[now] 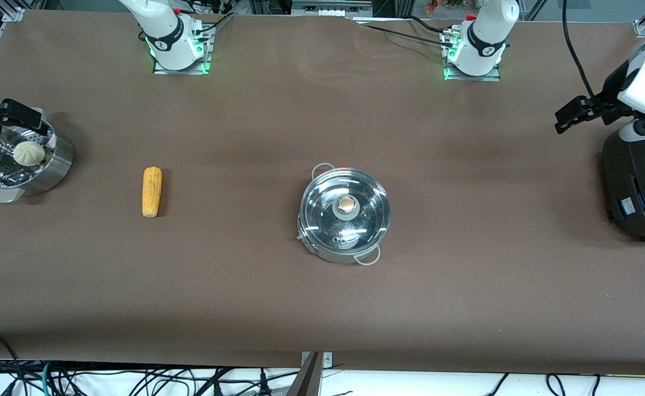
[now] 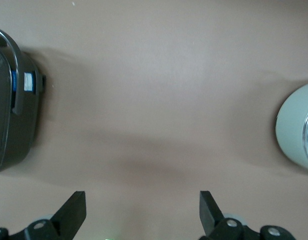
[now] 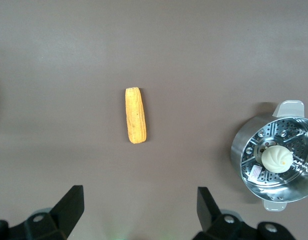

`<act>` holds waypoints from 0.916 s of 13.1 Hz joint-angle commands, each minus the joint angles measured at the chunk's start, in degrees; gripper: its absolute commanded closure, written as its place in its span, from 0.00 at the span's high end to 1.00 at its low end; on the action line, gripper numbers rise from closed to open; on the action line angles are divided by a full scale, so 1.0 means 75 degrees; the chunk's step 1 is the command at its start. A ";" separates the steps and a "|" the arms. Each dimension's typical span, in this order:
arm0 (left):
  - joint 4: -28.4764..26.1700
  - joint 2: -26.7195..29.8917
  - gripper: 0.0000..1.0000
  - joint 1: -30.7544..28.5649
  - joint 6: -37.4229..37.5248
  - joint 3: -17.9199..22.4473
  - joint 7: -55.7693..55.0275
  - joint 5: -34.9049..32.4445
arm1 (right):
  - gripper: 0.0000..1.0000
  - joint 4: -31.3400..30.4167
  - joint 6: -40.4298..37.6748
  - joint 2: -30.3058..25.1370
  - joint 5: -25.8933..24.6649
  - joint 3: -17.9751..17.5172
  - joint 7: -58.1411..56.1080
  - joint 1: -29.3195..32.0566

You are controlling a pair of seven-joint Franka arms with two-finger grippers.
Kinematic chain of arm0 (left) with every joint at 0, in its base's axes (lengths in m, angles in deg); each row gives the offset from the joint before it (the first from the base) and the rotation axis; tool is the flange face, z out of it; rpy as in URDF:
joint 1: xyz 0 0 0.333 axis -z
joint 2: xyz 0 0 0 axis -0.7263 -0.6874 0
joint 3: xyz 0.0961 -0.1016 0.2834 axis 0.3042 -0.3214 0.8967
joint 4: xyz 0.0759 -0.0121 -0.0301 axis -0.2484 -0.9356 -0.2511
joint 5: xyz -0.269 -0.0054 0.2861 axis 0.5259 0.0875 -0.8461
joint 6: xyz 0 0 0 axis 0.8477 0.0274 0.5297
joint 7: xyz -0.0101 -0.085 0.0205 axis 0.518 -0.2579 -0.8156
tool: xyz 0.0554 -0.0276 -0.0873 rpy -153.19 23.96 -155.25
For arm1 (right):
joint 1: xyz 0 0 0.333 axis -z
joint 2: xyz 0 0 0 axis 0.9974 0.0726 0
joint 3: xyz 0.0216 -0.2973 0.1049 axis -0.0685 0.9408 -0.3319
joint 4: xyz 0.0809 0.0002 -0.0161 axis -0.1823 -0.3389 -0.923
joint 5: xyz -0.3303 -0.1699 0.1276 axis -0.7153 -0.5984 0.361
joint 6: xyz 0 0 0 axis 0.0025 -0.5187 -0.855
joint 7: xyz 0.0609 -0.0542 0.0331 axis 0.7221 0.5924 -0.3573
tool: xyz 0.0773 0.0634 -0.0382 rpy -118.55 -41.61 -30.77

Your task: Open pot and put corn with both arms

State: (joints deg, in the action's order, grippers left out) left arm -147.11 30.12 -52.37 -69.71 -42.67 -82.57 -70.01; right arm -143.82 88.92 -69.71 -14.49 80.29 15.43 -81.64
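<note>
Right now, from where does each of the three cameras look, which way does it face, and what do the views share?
Front view: high across the table, facing both arm bases; shows the pot, corn, steamer and cooker.
Left wrist view: looks down on the table between the cooker and the pot; its own open left gripper shows.
Right wrist view: looks down on the corn and steamer; its own open right gripper shows.
Shared: corn and steamer appear in the front and right wrist views.

The corn (image 1: 152, 191) lies between the steamer (image 1: 47, 175) and the lidded pot (image 1: 345, 215).
</note>
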 commanded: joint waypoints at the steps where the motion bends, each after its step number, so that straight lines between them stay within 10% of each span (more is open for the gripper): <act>1: 0.0659 -0.0419 1.00 -0.0223 0.0086 -0.0009 0.0179 0.0246 | 1.00 -0.0059 0.0033 -0.0073 -0.0041 -0.0024 0.0093 -0.0009; 12: 0.0649 -0.0467 1.00 -0.0224 0.0098 -0.0021 0.0215 0.0282 | 1.00 -0.0048 -0.0025 -0.0062 -0.0018 -0.0036 0.0046 -0.0009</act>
State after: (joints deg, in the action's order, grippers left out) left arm -143.91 27.58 -53.68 -69.71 -42.68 -82.50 -69.31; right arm -143.83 88.93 -69.71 -14.49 80.29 15.43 -81.64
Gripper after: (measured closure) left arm 0.000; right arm 0.000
